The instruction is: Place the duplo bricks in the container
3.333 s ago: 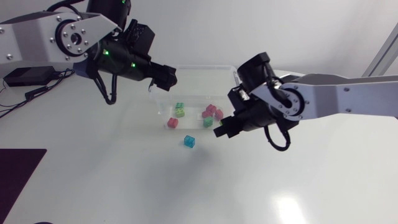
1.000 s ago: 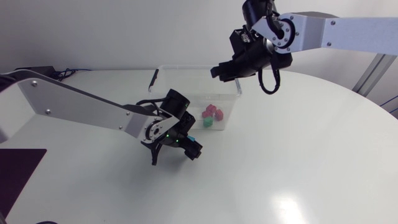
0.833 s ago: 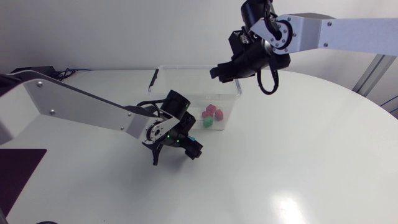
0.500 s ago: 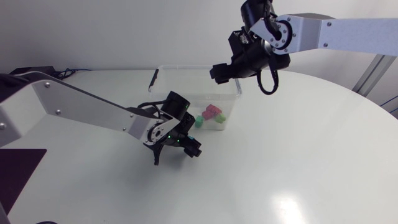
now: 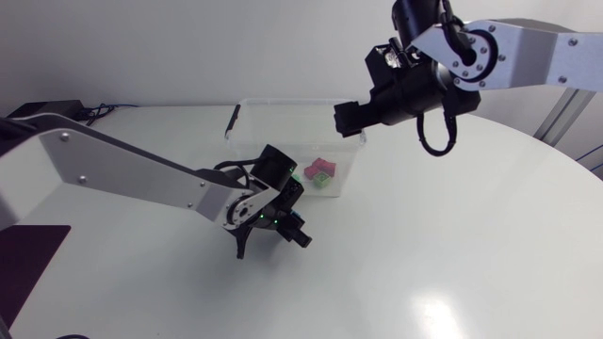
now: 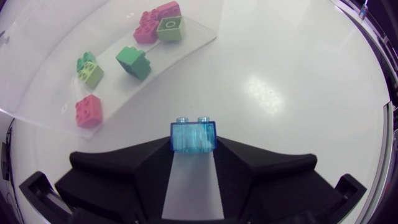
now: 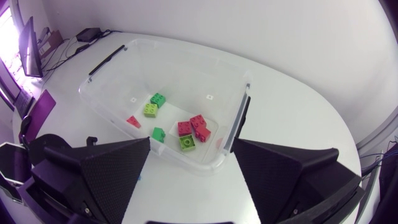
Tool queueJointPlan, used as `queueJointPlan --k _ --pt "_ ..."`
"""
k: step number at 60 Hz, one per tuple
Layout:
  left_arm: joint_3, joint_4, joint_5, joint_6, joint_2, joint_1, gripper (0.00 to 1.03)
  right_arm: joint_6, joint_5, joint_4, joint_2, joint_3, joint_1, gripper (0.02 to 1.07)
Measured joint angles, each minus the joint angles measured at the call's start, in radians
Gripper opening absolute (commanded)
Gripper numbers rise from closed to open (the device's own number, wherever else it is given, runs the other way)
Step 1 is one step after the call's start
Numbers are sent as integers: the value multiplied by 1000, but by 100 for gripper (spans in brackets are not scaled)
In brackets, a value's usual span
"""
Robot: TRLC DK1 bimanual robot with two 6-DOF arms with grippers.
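White table (image 5: 452,245) is topped w/ clear container (image 7: 180,56). R gripper (image 5: 347,115) is held over its rim, fingers spread, nothing gripped. L gripper (image 6: 193,147), just beside container, is clamped on blue brick (image 6: 193,134). Red, green & lime bricks (image 7: 194,127) are seen inside container.

The white worktop (image 6: 311,81) is brightly, evenly lit from above; a soft glare patch is seen ahead of the left end effector (image 6: 194,147), and edges are bent by fisheye distortion.
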Motion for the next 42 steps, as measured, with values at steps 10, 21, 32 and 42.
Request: queueJointPlan --k 10,21,32,42 --pt "-53 -45 -11 1 -115 -2 33 -1 0 0 -72 -72 0 100" --pt "-66 -111 -14 8 -285 17 33 -4 -3 0 -159 -156 5 99" --pt "-23 -179 -14 9 -388 51 33 -4 -4 0 -236 -264 35 100" --pt "55 -186 -14 12 -402 94 34 -18 -4 0 -296 -370 60 100"
